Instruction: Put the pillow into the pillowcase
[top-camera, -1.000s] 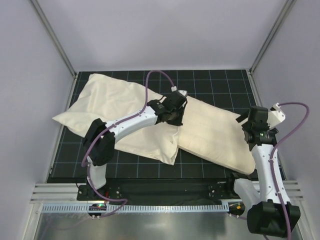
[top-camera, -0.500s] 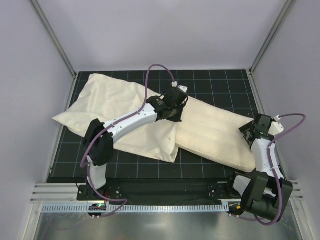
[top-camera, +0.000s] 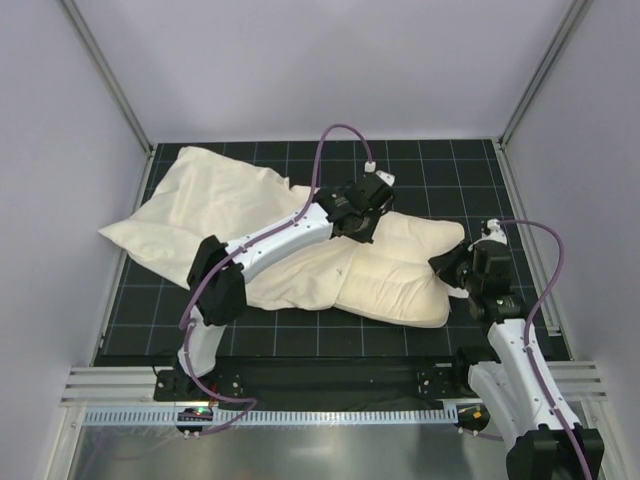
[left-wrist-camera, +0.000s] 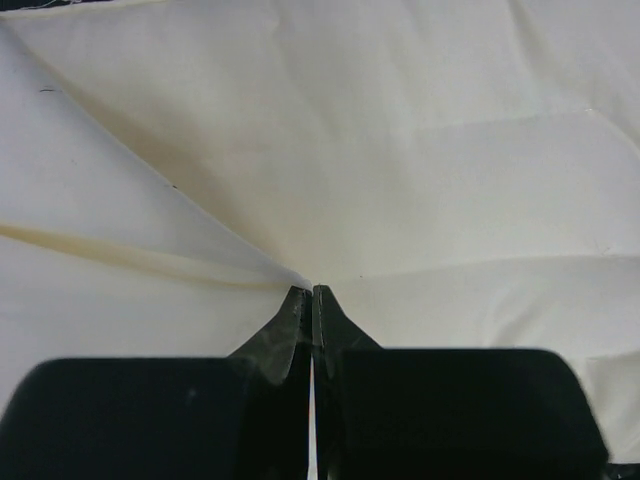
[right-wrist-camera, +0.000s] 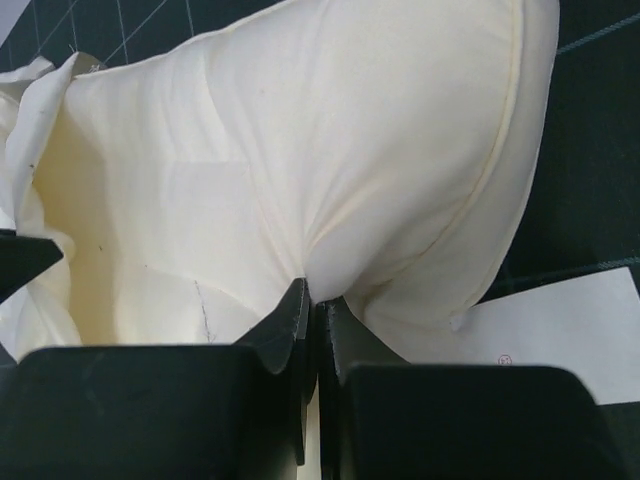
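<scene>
The pillowcase (top-camera: 200, 205), thin wrinkled cream cloth, lies across the left half of the mat. My left gripper (top-camera: 360, 222) is shut on a fold of the pillowcase (left-wrist-camera: 200, 150) at its right end, and the cloth runs taut from the left gripper (left-wrist-camera: 311, 291). The puffy pillow (top-camera: 400, 275) lies bunched on the right, its left part meeting the pillowcase. My right gripper (top-camera: 449, 266) is shut on the pillow's right end. In the right wrist view the right gripper (right-wrist-camera: 313, 290) pinches the pillow (right-wrist-camera: 380, 140) beside its stitched edge and white tag (right-wrist-camera: 570, 320).
Everything lies on a dark gridded mat (top-camera: 470, 170) boxed in by pale walls and metal corner posts (top-camera: 535, 75). A ribbed metal rail (top-camera: 320, 415) runs along the near edge by the arm bases. Purple cables loop over both arms.
My right gripper dropped to the pillow's right end, shut on it and moved left, bunching the pillow shorter. My left gripper, still shut, stayed about in place with the pillowcase cloth.
</scene>
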